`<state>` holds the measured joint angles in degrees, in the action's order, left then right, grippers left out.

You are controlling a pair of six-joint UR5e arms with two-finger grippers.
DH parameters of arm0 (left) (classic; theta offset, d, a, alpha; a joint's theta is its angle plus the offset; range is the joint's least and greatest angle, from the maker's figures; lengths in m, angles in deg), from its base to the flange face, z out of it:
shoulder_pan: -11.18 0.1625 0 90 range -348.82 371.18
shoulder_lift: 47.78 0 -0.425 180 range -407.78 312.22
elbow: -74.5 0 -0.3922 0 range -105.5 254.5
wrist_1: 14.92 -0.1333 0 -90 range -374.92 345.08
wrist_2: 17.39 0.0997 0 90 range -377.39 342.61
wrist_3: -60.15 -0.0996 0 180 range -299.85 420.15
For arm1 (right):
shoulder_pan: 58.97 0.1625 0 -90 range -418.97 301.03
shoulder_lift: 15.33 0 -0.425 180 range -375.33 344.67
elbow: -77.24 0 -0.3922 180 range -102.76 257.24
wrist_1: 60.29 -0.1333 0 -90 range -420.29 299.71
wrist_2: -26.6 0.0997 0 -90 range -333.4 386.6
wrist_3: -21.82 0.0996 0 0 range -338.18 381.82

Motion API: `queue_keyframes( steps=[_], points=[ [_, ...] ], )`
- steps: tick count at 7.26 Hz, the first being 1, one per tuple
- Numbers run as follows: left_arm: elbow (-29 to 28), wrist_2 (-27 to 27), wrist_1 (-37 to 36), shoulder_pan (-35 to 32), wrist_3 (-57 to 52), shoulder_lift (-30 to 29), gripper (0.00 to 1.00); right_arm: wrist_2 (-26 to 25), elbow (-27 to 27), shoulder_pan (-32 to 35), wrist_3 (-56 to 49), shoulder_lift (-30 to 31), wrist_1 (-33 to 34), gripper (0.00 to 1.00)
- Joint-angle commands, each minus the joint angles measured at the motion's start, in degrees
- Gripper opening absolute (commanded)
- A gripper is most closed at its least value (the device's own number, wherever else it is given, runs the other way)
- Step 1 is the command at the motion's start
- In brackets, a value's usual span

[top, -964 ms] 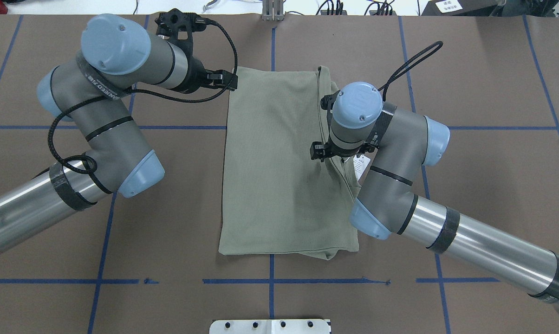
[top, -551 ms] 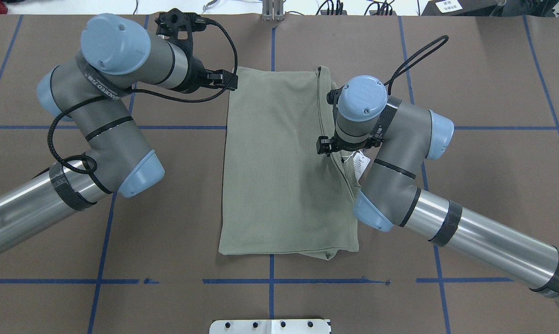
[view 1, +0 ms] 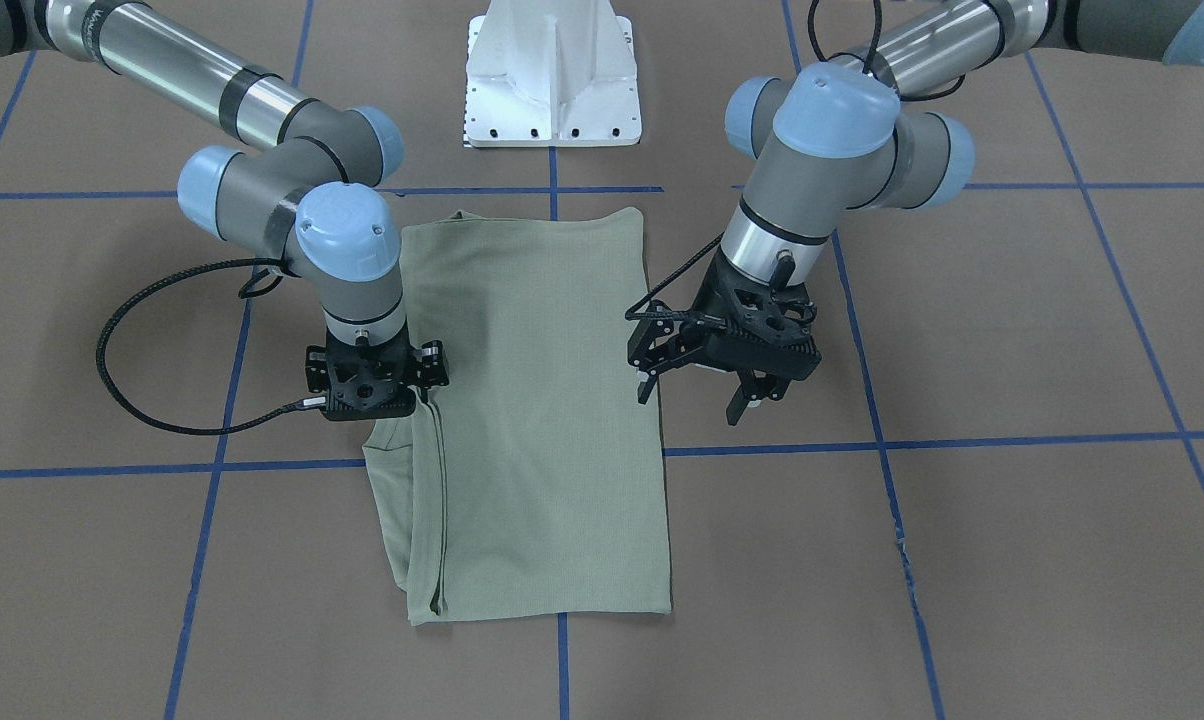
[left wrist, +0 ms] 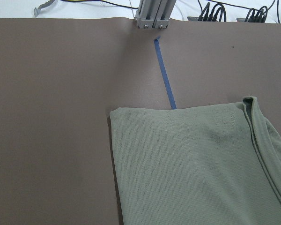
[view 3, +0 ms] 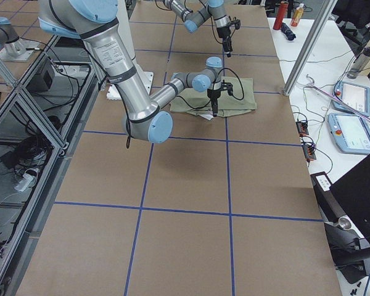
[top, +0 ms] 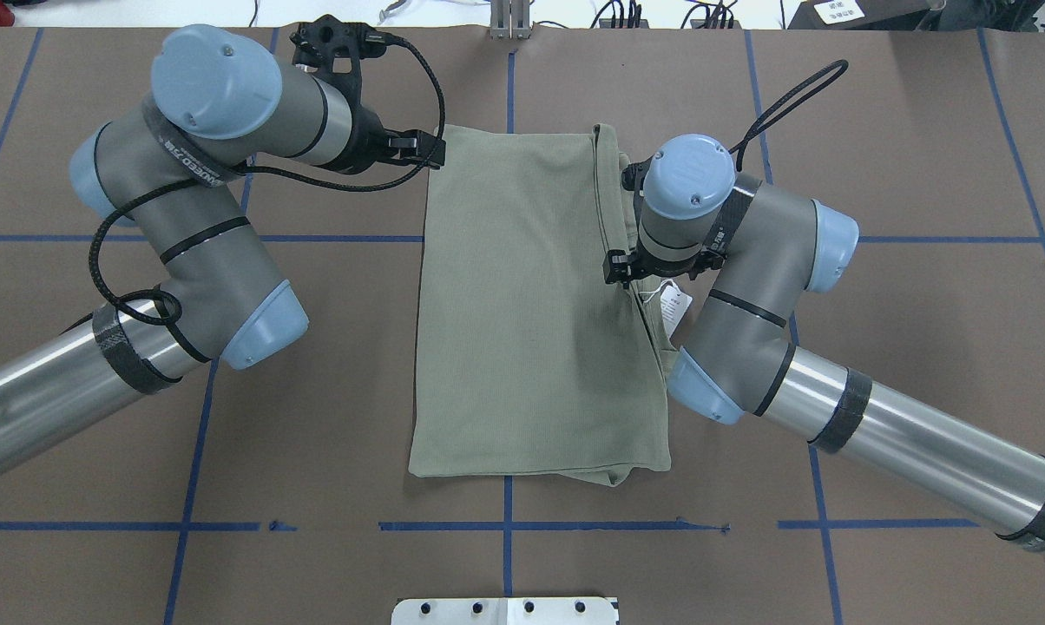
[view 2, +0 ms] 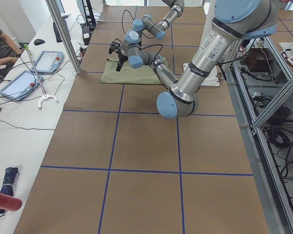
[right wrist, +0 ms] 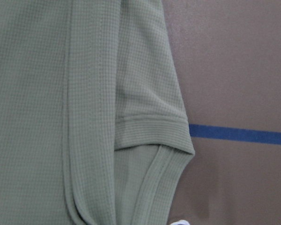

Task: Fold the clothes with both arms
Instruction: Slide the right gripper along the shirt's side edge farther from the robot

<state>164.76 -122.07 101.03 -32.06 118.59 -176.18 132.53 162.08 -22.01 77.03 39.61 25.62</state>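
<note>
The right gripper [top: 627,265], jaws wide open, has been shifted outward to the collar edge of the shirt [top: 522,304] folded on the table [top: 314,434]; the left gripper [view 1: 690,405] stays spread at its corner, another fold judged pending.

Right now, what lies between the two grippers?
Only the shirt: its flat folded panel fills the stretch from the left gripper to the right gripper, clearest in the front-facing view.

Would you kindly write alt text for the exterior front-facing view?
A sage-green shirt, folded into a rectangle, lies on a brown table. The right gripper hangs over one edge; the left gripper, jaws open, hovers beside the other.
</note>
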Motion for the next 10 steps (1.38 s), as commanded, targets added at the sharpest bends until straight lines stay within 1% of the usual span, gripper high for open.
queue_keyframes(
  steps=[1,2,5,8,9,10],
  points=[
    [0.0,0.0,0.0,0.0,0.0,0.0,1.00,0.7,0.1,1.5,-3.2,1.5,-0.1,1.00],
    [0.0,0.0,0.1,0.0,0.0,0.0,1.00,2.6,0.1,2.0,-3.4,1.5,-0.3,1.00],
    [0.0,-0.1,0.1,-0.1,0.0,0.0,1.00,2.9,0.2,2.7,-4.5,2.7,-0.5,1.00],
    [0.0,-0.1,0.1,-0.6,-0.1,0.1,1.00,3.5,0.0,4.3,-4.6,-1.7,0.1,1.00],
    [-0.1,-0.1,0.1,-0.7,-0.1,0.2,1.00,3.3,-1.8,4.2,-4.4,-3.3,-0.1,1.00],
    [-0.1,-0.1,0.0,-1.0,-0.1,0.1,1.00,3.3,-5.3,4.0,-4.4,-6.1,-0.2,1.00]
  ],
)
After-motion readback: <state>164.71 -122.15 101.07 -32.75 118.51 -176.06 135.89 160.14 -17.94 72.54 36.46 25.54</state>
